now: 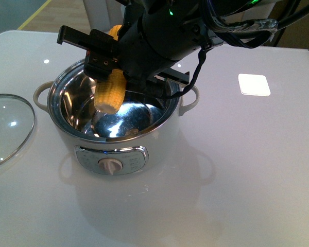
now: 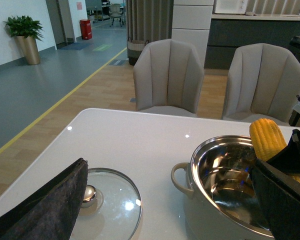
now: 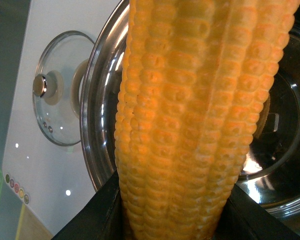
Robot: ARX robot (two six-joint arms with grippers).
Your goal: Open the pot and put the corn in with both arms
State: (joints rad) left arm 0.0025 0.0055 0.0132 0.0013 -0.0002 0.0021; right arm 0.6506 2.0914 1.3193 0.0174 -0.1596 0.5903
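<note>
The right gripper is clamped on the corn, its black jaws pressing the cob from either side around mid-length, as the right wrist view shows at the lower edge of the cob. The cob hangs tilted, blunt end down, inside the mouth of the pot, above the shiny steel floor and not touching it. It sits near the middle of the opening, apart from the rim.

The corn looks stiff and fairly light, with bumpy rows of kernels that give the pads something to bite on. The kernels are probably soft enough to bruise under a hard squeeze, and the taper could let it slide toward the thin end. A hold across the thick middle, as now, seems the safest.

The pot stands open near the middle of the table, dial panel facing the front edge. It looks heavy and steady, so a dropped cob should not shift it, though the polished bowl is slick and the cob may roll.

The glass lid lies flat by the table's left edge, just beside the pot's left handle, well clear of the opening. The left gripper shows only as a dark shape above the lid in its own wrist view; it is wide open
</note>
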